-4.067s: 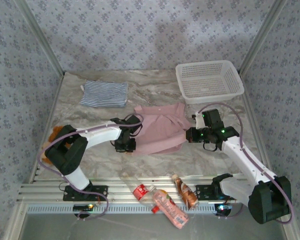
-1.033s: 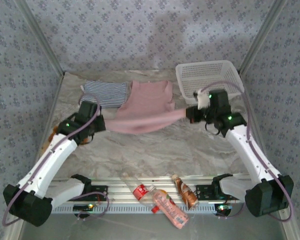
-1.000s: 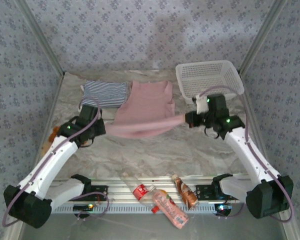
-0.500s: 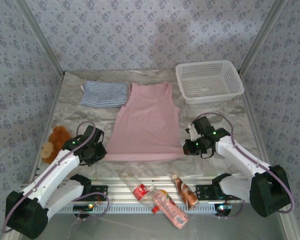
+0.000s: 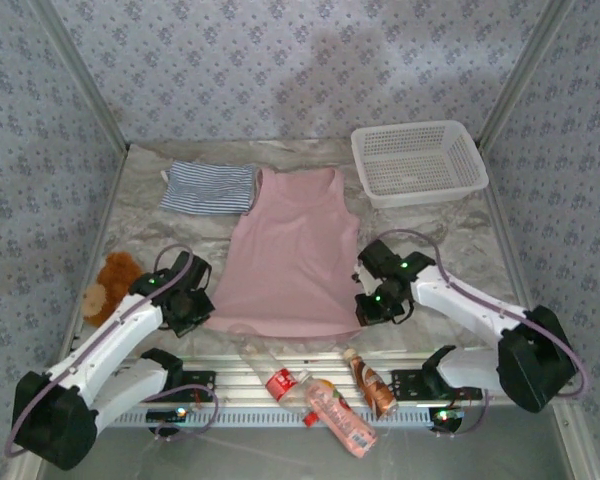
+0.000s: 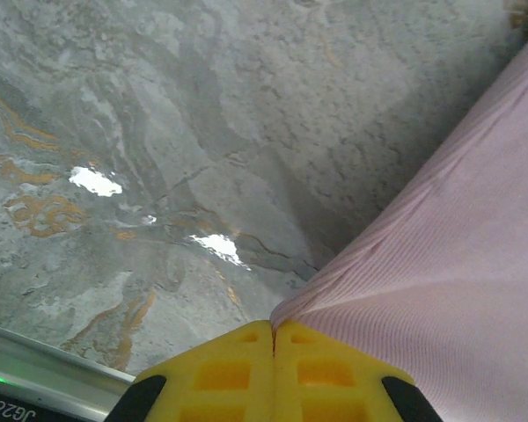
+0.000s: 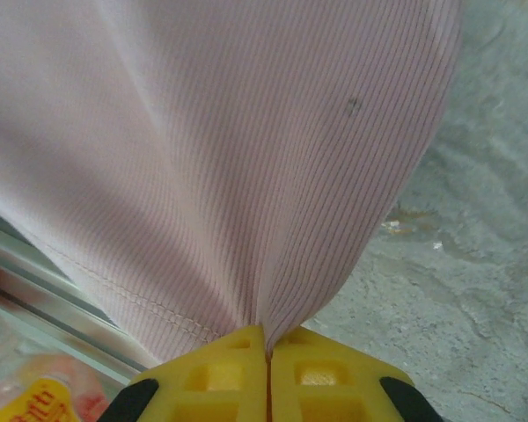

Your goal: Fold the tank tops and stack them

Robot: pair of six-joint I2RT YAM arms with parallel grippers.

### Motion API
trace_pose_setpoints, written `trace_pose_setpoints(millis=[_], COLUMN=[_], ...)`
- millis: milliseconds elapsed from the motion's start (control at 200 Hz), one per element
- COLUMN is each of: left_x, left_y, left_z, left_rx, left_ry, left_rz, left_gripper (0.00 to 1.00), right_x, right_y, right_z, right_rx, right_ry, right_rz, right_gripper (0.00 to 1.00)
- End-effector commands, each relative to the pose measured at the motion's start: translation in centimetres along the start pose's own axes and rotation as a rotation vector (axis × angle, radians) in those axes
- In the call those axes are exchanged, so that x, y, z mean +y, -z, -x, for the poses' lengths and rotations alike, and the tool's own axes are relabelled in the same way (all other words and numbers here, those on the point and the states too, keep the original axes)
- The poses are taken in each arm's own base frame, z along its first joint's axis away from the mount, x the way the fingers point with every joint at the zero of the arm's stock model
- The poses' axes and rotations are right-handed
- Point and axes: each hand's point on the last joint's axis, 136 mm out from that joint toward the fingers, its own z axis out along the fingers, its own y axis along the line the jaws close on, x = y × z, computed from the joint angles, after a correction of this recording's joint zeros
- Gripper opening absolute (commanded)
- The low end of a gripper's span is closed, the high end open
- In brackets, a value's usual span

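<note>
Left pincer (image 5: pixel 202 316) (image 6: pixel 274 330): yellow ribbed-plastic fingertips pressed together, clamped on the near left hem corner of the pink tank top (image 5: pixel 290 260) (image 6: pixel 458 290), the cloth drawn into a small peak at the grip. Brown plush toy (image 5: pixel 108 285), rounded and fuzzy, lies to the left of that arm. Surface (image 5: pixel 430 250) (image 6: pixel 158 132): glossy grey marble pattern with tan veins and bright glare spots.

Striped tank top (image 5: pixel 210 187): navy-and-white, folded to a flat rectangle at the far left, just beside the pink top's shoulder strap.

Pink top: fine-ribbed knit, spread flat at the centre, straps toward the far side, stitched hem at the near edge of the surface (one small dark speck noted in the right wrist view (image 7: pixel 202 132)).

Right pincer (image 5: pixel 365 312) (image 7: pixel 268 338): fingertips together, clamped on the near right hem corner, ribs fanning out from the grip.

White plastic lattice basket (image 5: pixel 425 195): rectangular, at the far right.
</note>
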Motion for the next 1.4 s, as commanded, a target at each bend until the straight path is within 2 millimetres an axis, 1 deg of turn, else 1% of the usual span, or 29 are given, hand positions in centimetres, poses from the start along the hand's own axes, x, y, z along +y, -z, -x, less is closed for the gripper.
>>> trace_pose_setpoints(millis=[0, 45, 140, 260, 315, 405, 450, 520, 600, 660, 695, 765, 780, 909, 984, 1059, 1109, 1214, 1309, 1394], left_x=[1.7, 2.1, 2.6, 2.5, 2.5, 2.3, 2.2, 2.1, 1.4, -0.1, -1.2, -3.6, -4.1, -7.7, -9.6, -10.7, -11.0, -10.9, -10.3, -9.7], left_y=[-0.3, -0.3, -0.1, 0.2, 0.5, 1.1, 1.5, 2.3, 3.1, 3.4, 3.5, 3.1, 3.0, 1.9, 1.0, -0.1, -0.8, -2.4, -3.8, -4.7], left_z=[0.1, 0.1, 0.1, 0.1, 0.2, 0.4, 0.6, 1.0, 1.6, 2.1, 2.4, 2.8, 2.9, 3.7, 4.1, 4.3, 4.5, 5.0, 5.3, 5.8], left_rx=[-0.011, -0.010, -0.013, -0.010, -0.015, -0.022, -0.028, -0.044, -0.063, -0.070, -0.071, -0.062, -0.061, -0.047, -0.043, -0.021, -0.015, -0.003, 0.019, 0.034], left_ry=[-0.018, -0.025, -0.032, -0.030, -0.032, -0.033, -0.033, -0.038, -0.046, -0.065, -0.068, -0.081, -0.088, -0.166, -0.205, -0.233, -0.257, -0.291, -0.314, -0.319], left_rz=[0.097, 0.119, 0.139, 0.137, 0.138, 0.136, 0.137, 0.137, 0.121, 0.071, 0.034, -0.031, -0.041, -0.051, -0.075, -0.068, -0.040, 0.010, 0.062, 0.092], left_gripper=[0.00, 0.00, 0.03, 0.09, 0.16, 0.29, 0.33, 0.36, 0.41, 0.42, 0.43, 0.44, 0.44, 0.45, 0.45, 0.45, 0.45, 0.45, 0.44, 0.43], right_x=[-0.9, -0.9, -0.8, -0.3, 0.2, 0.7, 0.9, 1.1, 1.2, 1.3, 1.1, 0.6, 0.6, 0.2, -0.3, -0.9, -1.0, -1.3, -1.6, -2.2], right_y=[0.1, 0.2, 0.3, 1.1, 1.7, 3.0, 3.9, 4.8, 5.5, 5.9, 6.1, 6.0, 6.2, 5.7, 4.9, 3.8, 2.9, 1.2, -0.3, -1.3], right_z=[-1.0, -1.0, -1.2, -1.3, -1.3, -0.1, 0.9, 2.9, 6.0, 8.5, 10.1, 13.0, 14.0, 18.7, 20.6, 21.8, 22.5, 23.5, 23.9, 24.0], right_rx=[0.054, 0.051, 0.056, 0.057, 0.054, 0.009, -0.028, -0.090, -0.189, -0.260, -0.307, -0.378, -0.410, -0.522, -0.542, -0.520, -0.504, -0.478, -0.446, -0.423], right_ry=[-0.002, 0.003, 0.006, 0.016, 0.003, 0.005, 0.008, -0.006, -0.034, -0.053, -0.066, -0.100, -0.095, -0.101, -0.103, -0.126, -0.125, -0.125, -0.119, -0.126], right_rz=[-0.082, -0.084, -0.089, -0.077, -0.046, -0.014, -0.007, 0.020, 0.061, 0.097, 0.107, 0.119, 0.125, 0.137, 0.131, 0.126, 0.126, 0.124, 0.105, 0.093], right_gripper=[0.10, 0.11, 0.17, 0.31, 0.33, 0.36, 0.37, 0.40, 0.42, 0.43, 0.45, 0.47, 0.47, 0.49, 0.49, 0.49, 0.49, 0.49, 0.49, 0.49])
